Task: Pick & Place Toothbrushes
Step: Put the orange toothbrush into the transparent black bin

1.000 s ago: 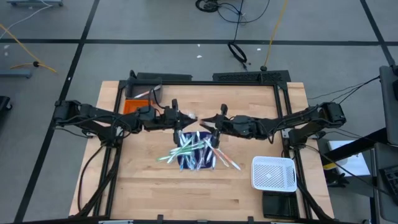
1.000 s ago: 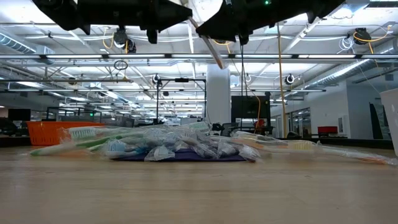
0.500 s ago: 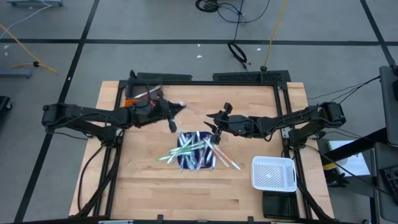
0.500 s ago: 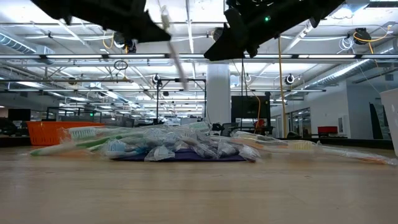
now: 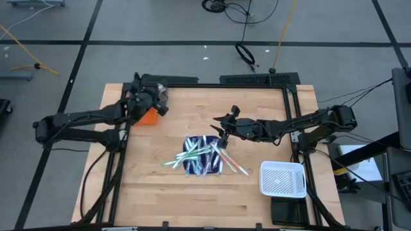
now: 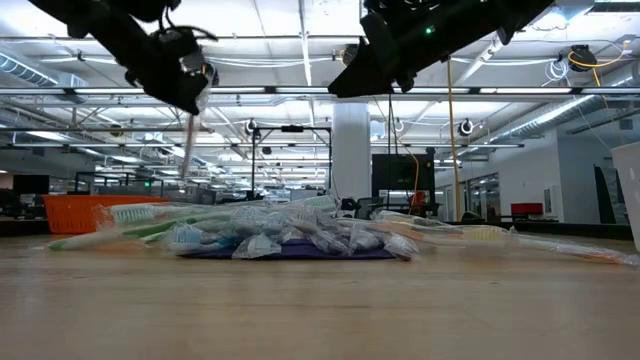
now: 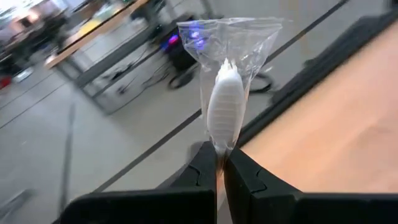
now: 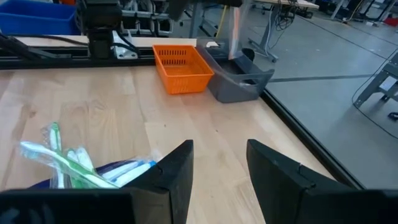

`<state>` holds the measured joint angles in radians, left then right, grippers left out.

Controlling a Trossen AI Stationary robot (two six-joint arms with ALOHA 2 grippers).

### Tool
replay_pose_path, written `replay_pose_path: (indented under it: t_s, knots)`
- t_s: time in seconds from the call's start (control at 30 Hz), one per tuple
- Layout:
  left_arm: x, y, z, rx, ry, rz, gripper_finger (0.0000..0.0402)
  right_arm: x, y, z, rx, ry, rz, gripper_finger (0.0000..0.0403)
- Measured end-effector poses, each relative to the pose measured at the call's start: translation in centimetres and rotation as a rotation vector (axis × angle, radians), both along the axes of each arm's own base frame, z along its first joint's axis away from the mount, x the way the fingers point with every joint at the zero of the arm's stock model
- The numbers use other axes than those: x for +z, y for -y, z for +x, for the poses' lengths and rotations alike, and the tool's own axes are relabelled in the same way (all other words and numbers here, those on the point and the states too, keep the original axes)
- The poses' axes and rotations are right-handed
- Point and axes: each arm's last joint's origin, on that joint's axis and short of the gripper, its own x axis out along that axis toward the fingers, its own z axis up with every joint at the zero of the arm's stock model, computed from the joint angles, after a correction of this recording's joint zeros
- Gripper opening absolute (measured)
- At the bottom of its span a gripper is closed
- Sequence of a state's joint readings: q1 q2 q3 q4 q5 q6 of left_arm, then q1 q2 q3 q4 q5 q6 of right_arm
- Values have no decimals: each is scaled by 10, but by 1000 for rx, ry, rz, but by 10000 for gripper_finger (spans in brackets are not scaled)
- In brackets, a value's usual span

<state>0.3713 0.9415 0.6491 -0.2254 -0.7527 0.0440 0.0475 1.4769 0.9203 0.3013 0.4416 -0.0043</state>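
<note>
A heap of wrapped toothbrushes (image 5: pixel 202 156), green, white, pink and blue, lies on a dark blue mat (image 6: pixel 290 253) mid-table. My left gripper (image 5: pixel 160 106) is up at the far left, above the orange basket (image 5: pixel 148 118) and beside the grey bin (image 8: pixel 239 81), shut on one wrapped toothbrush (image 7: pixel 227 102). That brush also shows in the low view (image 6: pixel 188 140), dangling under the fingers. My right gripper (image 5: pixel 221 126) hovers open just beyond the heap's far side with nothing between its fingers (image 8: pixel 177 168). My left gripper pinches the toothbrush between its two fingertips (image 7: pixel 205 168), just under the white brush head (image 7: pixel 225 140), through the clear wrapper. The head and the wrapper's end stick out past the fingertips. The handle (image 6: pixel 187 150) hangs below the gripper, clear of table and baskets.
A white mesh basket (image 5: pixel 282 178) sits at the near right corner. The orange basket (image 8: pixel 180 67) and grey bin stand side by side at the far left. Bare wood lies around the mat. A black frame (image 5: pixel 212 81) borders the table.
My right gripper has opened and let go of the toothbrush that both grippers held above the heap. My left gripper has carried that brush toward the table's far left corner, turning as it went, so the brush now hangs over the baskets. The right arm has moved only a little, its gripper sinking slightly.
</note>
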Motion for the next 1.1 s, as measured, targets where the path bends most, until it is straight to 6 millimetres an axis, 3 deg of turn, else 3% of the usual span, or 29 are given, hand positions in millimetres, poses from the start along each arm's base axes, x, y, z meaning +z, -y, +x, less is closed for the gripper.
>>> replay_pose_path:
  t_s: [0.4,0.63,0.93,1.1]
  knots:
    - [-26,-48,-25,197,-220,-129,0,0,0,0,1,0,0,140]
    - [-41,-65,-28,187,-307,-232,0,0,0,0,1,0,0,141]
    - [-31,-89,-26,216,-358,-376,0,0,0,0,1,0,0,141]
    - [-36,-101,-26,207,-380,-455,1,0,0,0,1,-1,1,140]
